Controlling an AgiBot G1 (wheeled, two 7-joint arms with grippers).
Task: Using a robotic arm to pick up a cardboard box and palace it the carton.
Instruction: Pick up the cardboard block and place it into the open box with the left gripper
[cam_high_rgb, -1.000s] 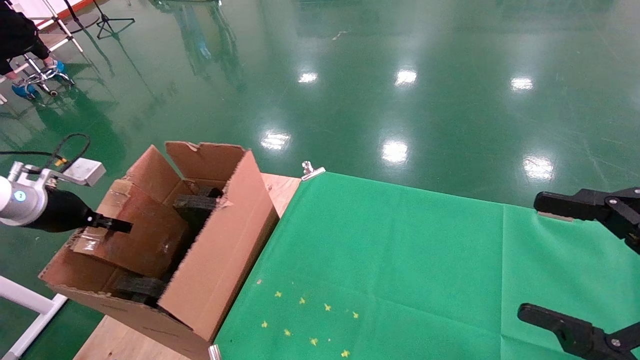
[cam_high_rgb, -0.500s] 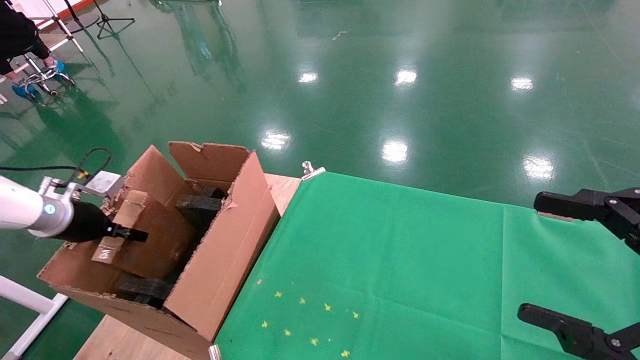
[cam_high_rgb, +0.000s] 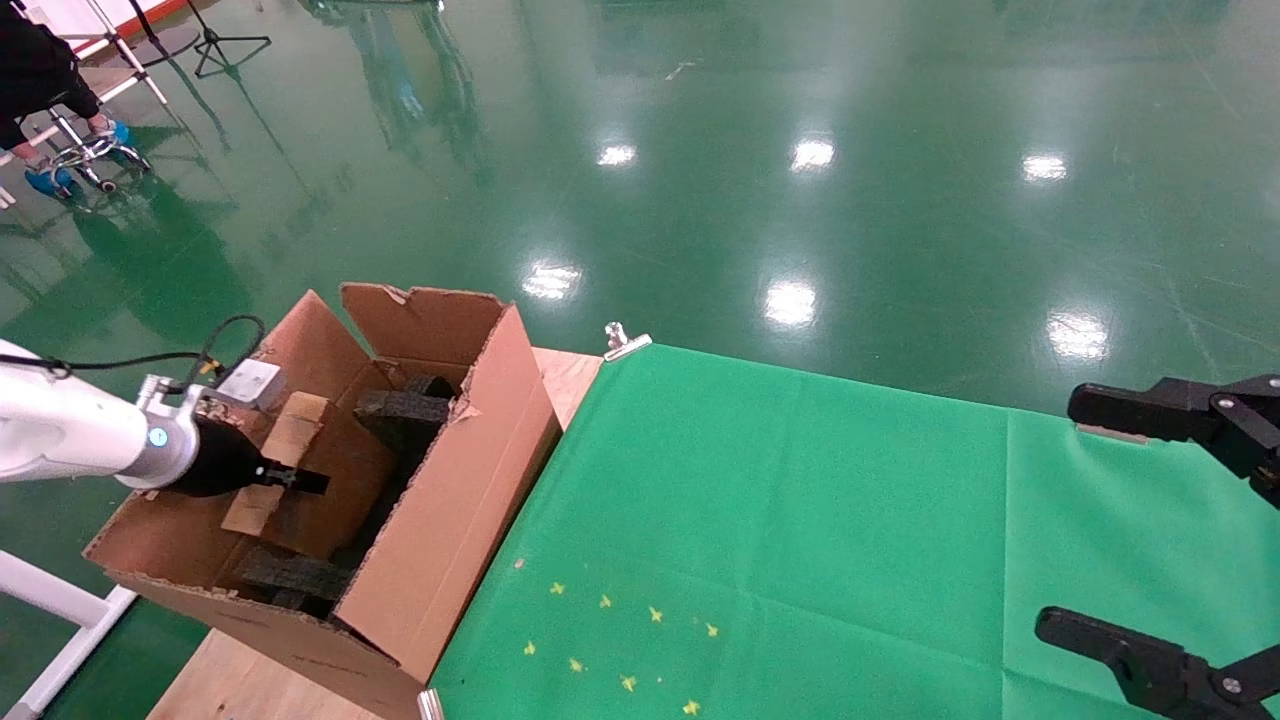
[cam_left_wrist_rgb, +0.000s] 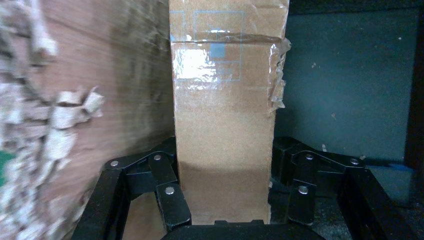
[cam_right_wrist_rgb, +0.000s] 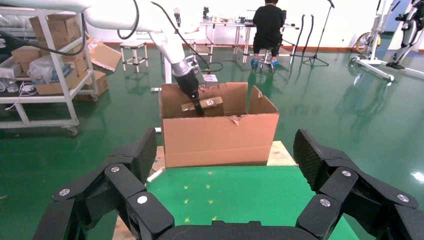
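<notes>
Your right gripper sits with jaws spread wide over the green cloth. Beyond it, the carton stands, the left gripper pinching the cardboard box inside it.

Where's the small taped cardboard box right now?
In the head view, the cardboard box sits at left, clamped in the left tool, inside the carton beside black foam blocks.

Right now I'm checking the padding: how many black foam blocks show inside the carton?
2: one foam block at the carton's far end, another at its near end. The cardboard box may hide more.
</notes>
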